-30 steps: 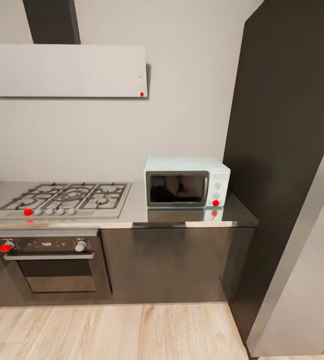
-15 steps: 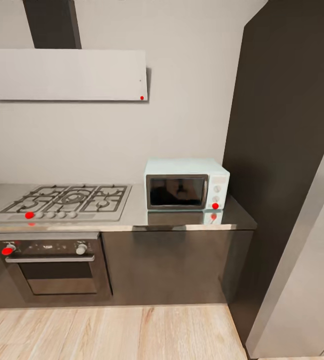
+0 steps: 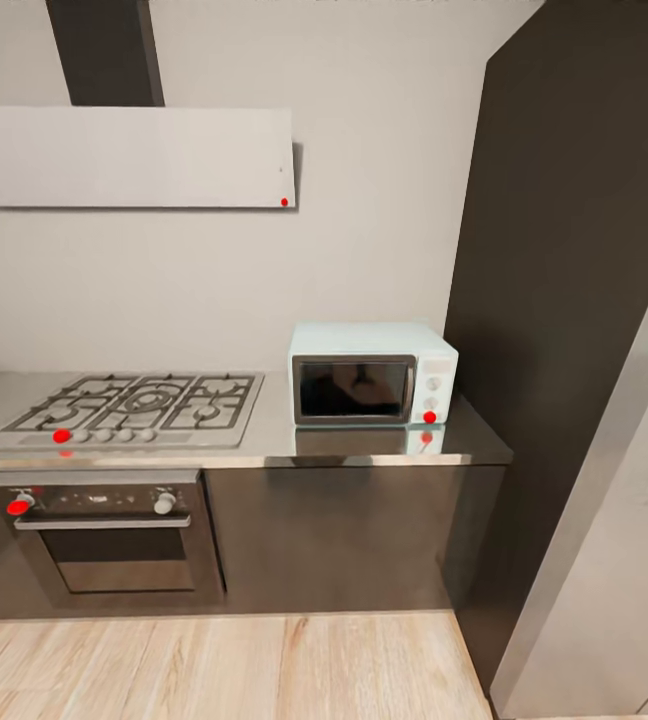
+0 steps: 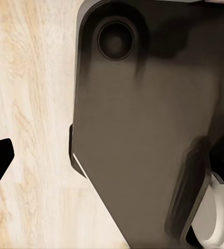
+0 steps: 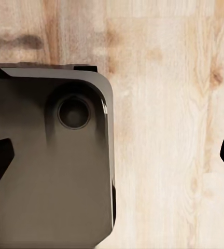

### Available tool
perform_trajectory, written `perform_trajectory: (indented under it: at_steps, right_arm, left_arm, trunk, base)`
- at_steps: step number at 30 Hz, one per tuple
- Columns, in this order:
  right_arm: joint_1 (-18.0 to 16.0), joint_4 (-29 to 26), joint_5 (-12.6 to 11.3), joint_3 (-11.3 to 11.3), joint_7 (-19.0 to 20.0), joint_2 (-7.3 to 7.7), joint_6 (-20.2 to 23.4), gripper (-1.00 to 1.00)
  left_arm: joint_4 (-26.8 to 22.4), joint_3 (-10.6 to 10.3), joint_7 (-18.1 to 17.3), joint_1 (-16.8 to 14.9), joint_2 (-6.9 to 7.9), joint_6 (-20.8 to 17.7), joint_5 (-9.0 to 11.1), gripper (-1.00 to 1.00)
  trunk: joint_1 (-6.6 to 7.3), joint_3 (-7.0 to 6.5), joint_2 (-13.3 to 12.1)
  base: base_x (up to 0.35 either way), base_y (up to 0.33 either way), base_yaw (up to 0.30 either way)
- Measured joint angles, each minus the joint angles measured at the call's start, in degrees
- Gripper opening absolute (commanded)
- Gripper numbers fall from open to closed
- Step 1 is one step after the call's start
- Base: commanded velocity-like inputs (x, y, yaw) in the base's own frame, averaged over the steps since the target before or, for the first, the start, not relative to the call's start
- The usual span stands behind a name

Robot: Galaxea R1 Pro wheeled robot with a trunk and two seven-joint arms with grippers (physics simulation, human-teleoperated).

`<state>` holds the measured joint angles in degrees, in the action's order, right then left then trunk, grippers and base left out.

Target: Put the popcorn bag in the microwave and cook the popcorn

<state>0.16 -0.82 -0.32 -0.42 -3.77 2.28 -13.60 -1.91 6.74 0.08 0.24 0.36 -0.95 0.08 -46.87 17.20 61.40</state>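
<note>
My head camera faces the microwave (image 3: 372, 374), door shut, on the right end of the grey desk (image 3: 364, 445), beside the gas hob (image 3: 129, 407). My right end effector (image 5: 112, 155) hangs spread wide over the wood floor (image 5: 164, 104). I cannot tell how my left one stands.

I'm facing a home kitchen: a gas hob (image 3: 134, 405) with hood (image 3: 129, 157) above, oven (image 3: 104, 530) below, microwave (image 3: 372, 373) beside it.
</note>
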Motion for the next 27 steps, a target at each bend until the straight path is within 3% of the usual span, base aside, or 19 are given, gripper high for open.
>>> perform_trajectory:
  at_steps: [27]
  right_arm:
    - [0.0, 0.01, 0.0, 0.0, -0.01, 0.0, -0.01, 1.0]
  left_arm:
    - [0.01, 0.0, 0.0, 0.0, -0.08, -0.08, 0.0, 1.0]
  trunk:
    - [5.95, -4.85, -10.84]
  base:
    - [0.024, -0.017, 0.0]
